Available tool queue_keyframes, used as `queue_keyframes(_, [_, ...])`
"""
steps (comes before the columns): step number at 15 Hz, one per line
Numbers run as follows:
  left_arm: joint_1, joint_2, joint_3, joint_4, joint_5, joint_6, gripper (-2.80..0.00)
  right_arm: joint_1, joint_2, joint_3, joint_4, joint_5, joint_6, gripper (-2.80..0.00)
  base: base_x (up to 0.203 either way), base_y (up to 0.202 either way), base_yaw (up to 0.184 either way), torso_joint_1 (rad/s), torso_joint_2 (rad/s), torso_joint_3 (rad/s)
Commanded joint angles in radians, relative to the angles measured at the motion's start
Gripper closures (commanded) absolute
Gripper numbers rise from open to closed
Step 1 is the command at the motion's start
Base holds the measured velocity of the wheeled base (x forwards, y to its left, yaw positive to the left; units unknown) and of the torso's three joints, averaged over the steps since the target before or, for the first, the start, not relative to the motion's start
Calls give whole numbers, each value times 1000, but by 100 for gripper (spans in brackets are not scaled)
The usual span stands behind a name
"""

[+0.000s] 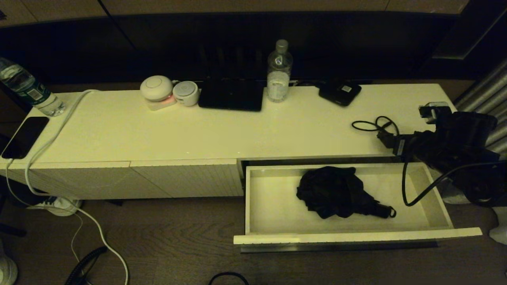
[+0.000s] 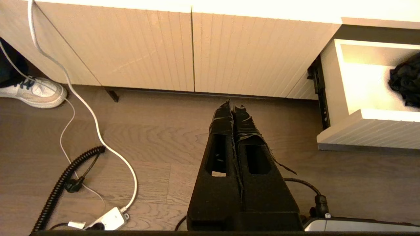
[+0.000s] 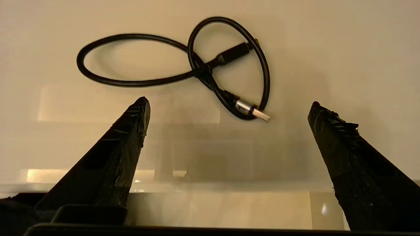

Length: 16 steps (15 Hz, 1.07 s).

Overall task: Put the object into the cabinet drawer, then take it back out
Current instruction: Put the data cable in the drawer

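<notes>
Down by the floor on the left, the left gripper (image 2: 233, 106) hangs idle, its fingers pressed together. The wide white ribbed-front drawer (image 1: 356, 236) stands pulled open with the black bunched folding umbrella (image 1: 336, 192) lying inside, long axis across the drawer, handle pointing right. The right gripper (image 3: 228, 106) hovers spread wide over the white cabinet top beside a thin black cable loop (image 3: 183, 67), holding nothing. It should drop in from above and pinch the firm handle end, I'd say, not loose fabric.
</notes>
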Motion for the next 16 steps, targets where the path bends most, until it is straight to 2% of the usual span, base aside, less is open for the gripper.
queue_keyframes(1, [0,-2,0,0,0,-1,0,0,19,-1,-7,10,-1,-280,0,0,0,0,0,0])
queue_keyframes(16, [0,-2,0,0,0,-1,0,3,60,-23,-39,30,-2,-280,0,0,0,0,0,0])
